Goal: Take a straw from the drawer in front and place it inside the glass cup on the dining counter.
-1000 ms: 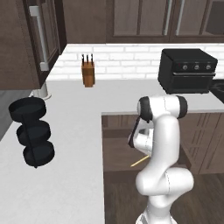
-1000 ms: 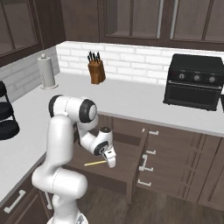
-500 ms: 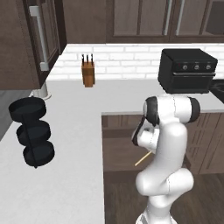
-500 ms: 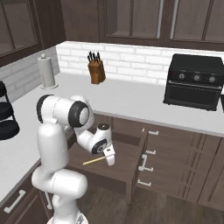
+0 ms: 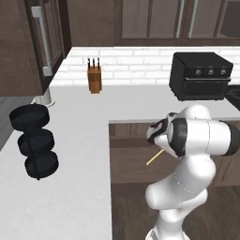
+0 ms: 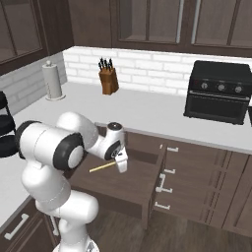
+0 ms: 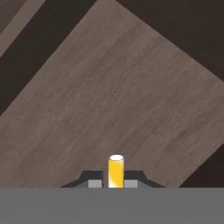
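Note:
My gripper [image 6: 120, 164] is shut on the straw [image 6: 102, 168], a thin pale yellow stick that juts out sideways from the jaws, above the open drawer [image 6: 129, 189]. From the left base view, the straw [image 5: 154, 157] shows beside the arm's elbow over the drawer [image 5: 131, 165]. In the hand view, the straw's end [image 7: 116, 169] stands between the two fingertips of the gripper [image 7: 116, 182], with the drawer's brown wooden floor [image 7: 109, 96] beneath. The glass cup and the dining counter are out of view.
A knife block [image 6: 108, 79] and a black toaster oven [image 6: 219, 93] stand on the white worktop [image 6: 142, 110]. A paper towel roll [image 6: 51, 81] is at its left end. A black tiered stand [image 5: 35, 140] sits left. Shut drawers [image 6: 192, 184] flank the open one.
The gripper has risen a little above the drawer floor with the straw in it. The arm's upper body has swung round toward the cameras.

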